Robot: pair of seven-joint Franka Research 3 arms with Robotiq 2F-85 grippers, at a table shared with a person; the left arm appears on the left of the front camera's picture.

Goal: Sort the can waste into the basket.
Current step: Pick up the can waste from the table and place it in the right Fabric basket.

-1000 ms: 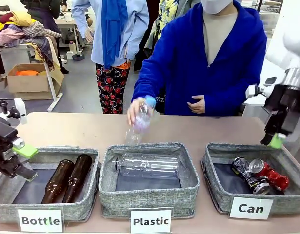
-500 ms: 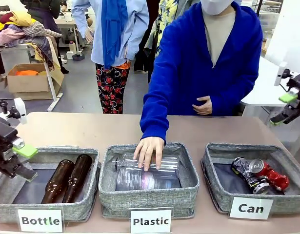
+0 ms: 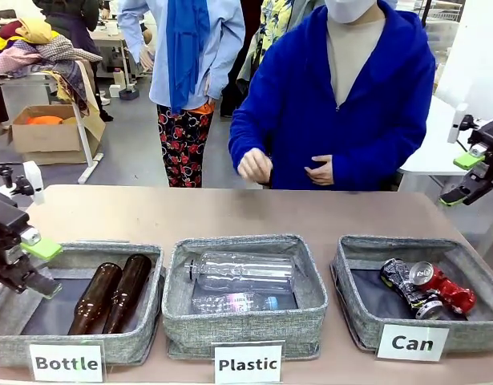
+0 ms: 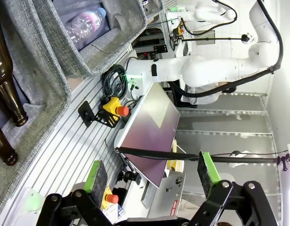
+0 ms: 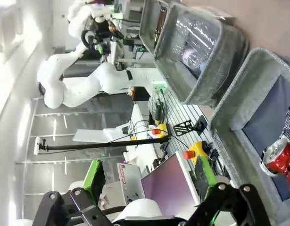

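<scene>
Two crushed cans lie in the grey basket [image 3: 358,250] labelled "Can" at the right: a black one [image 3: 402,289] and a red one [image 3: 445,290] side by side. My right gripper [image 3: 461,180] hangs open above and to the right of that basket, past the table's right edge, holding nothing. In the right wrist view the right gripper [image 5: 149,176] stands open, with the red can [image 5: 279,157] and the Can basket's wall [image 5: 239,99] at the right edge. My left gripper [image 3: 39,267] is open over the left end of the Bottle basket; the left wrist view shows the left gripper [image 4: 152,174] with nothing between its pads.
The Bottle basket [image 3: 142,250] holds two brown glass bottles [image 3: 110,301]. The Plastic basket [image 3: 310,277] in the middle holds two clear plastic bottles [image 3: 242,271]. A person in blue stands at the far side, one hand [image 3: 254,166] raised over the far table edge.
The person laid a second plastic bottle in the Plastic basket and drew the hand back. My right gripper rose and moved right, away from the Can basket. The left arm stayed still.
</scene>
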